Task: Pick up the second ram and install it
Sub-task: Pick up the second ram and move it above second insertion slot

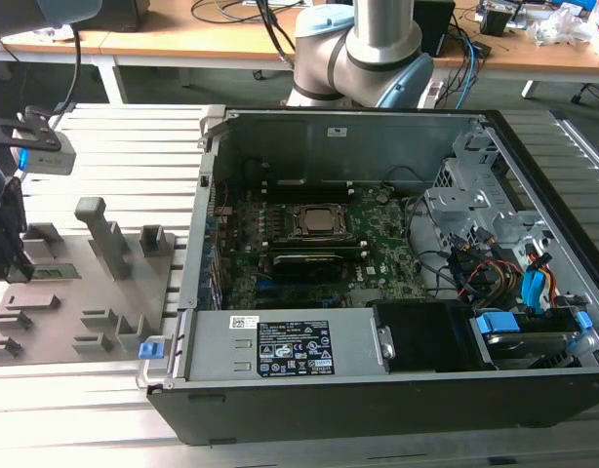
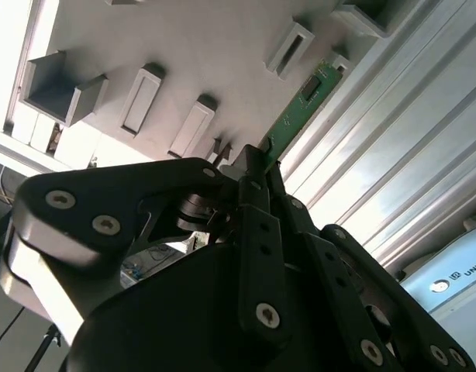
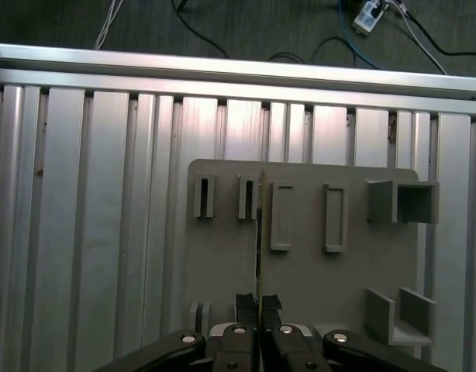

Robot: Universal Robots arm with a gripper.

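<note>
Second ram [image 2: 300, 108], held edge-on in the closed gripper [image 3: 259, 304], over grey holder plate [image 3: 315, 279], open slatted table [image 3: 83, 194] around.

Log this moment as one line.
gripper: shut on second ram | location: over grey fixture plate | install: not yet done

— Where is the second ram [image 2: 304, 101]?
— Pinched at one end by the gripper [image 3: 259, 304], over the grey holder plate [image 3: 315, 279] with its row of slots.
— And its look?
— A thin, narrow green board carrying small dark chips. In the first wrist view it appears edge-on, a fine straight line running away from the fingers. It has left its slot
</note>
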